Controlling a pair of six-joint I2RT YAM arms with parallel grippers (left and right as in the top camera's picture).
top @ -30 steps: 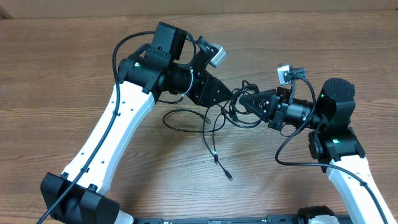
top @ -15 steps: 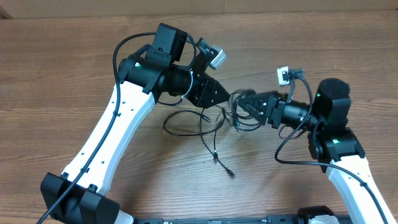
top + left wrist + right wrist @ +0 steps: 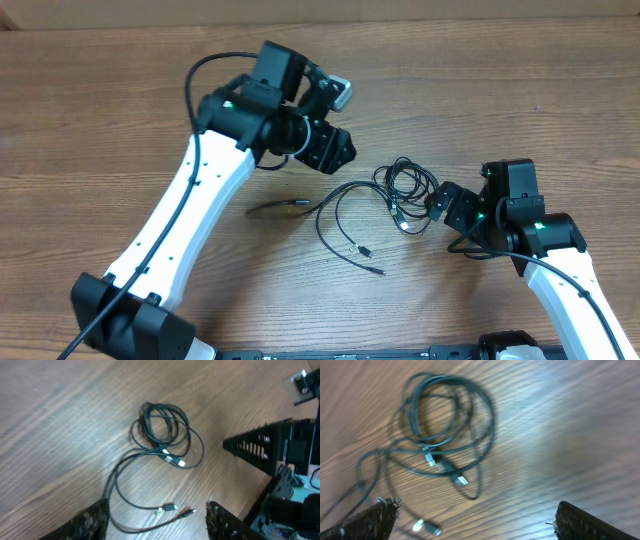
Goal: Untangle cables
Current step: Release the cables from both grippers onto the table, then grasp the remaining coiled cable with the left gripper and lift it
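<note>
The cables (image 3: 350,215) lie loose on the wooden table between the two arms. They form a small coil (image 3: 405,180) on the right and wider loops running left, with plug ends (image 3: 366,250) toward the front. My left gripper (image 3: 343,150) hovers above and behind them, open and holding nothing. In the left wrist view the coil (image 3: 165,430) and two plugs (image 3: 172,507) lie on the wood beneath the left gripper (image 3: 157,527). My right gripper (image 3: 445,205) sits just right of the coil, open and empty. The right wrist view shows the coil (image 3: 445,415) ahead of the right gripper (image 3: 475,527).
The table (image 3: 120,120) is bare brown wood. One cable strand (image 3: 275,207) trails left toward the left arm's white link (image 3: 185,215). The right arm's base link (image 3: 565,290) stands at the front right, with thick black arm wires beside it.
The right gripper has let go of the cables, and both grippers have drawn apart. The bundle has dropped onto the table and spread out. The right gripper has opened wide and pulled back right and toward the front.
</note>
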